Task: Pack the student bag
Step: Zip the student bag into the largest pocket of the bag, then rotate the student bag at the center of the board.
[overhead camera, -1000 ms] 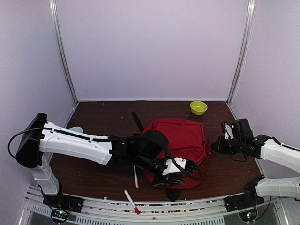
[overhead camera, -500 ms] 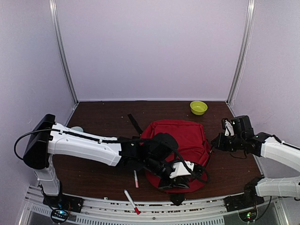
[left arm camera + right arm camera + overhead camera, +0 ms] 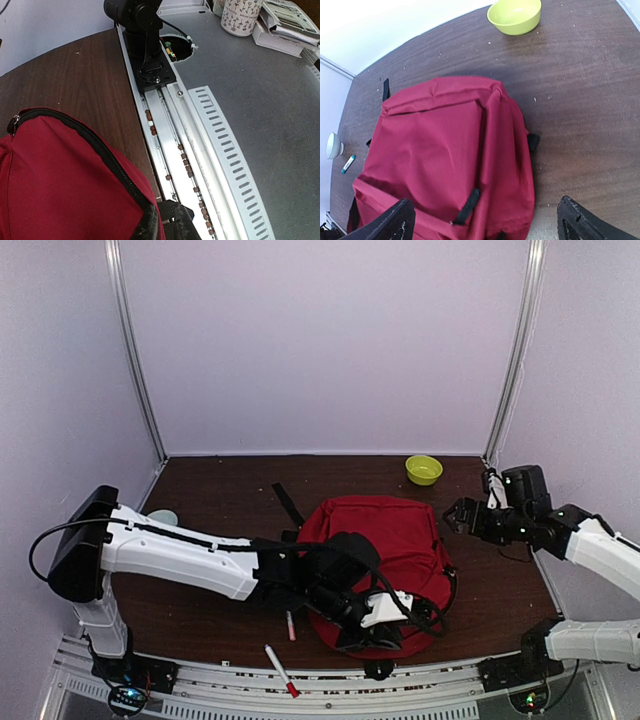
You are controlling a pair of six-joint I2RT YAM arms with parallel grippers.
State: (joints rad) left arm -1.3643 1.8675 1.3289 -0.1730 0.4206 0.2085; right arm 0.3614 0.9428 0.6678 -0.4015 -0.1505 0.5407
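The student bag [image 3: 390, 535], a large red backpack with black zippers, lies flat mid-table. My left arm reaches across its near-left side, and the left gripper [image 3: 372, 630] is down at the bag's front edge. In the left wrist view the fingers [image 3: 147, 226] stand close together, with the bag's red fabric [image 3: 60, 175] and black webbing pinched between them. My right gripper [image 3: 462, 515] hovers off the bag's right side, apart from it. From the right wrist it [image 3: 490, 225] is wide open over the bag [image 3: 445, 150], holding nothing.
A yellow-green bowl [image 3: 423, 469] sits at the back right. Two red-tipped pens [image 3: 290, 625] [image 3: 280, 670] lie near the front edge, left of the bag. A white bowl [image 3: 332, 145] and a blue marker [image 3: 348, 163] are at the far left. The metal base rail [image 3: 200, 150] runs just past the table's edge.
My right gripper has opened wide and drawn back up and to the right, away from the bag. The left gripper has shifted slightly right along the bag's front edge.
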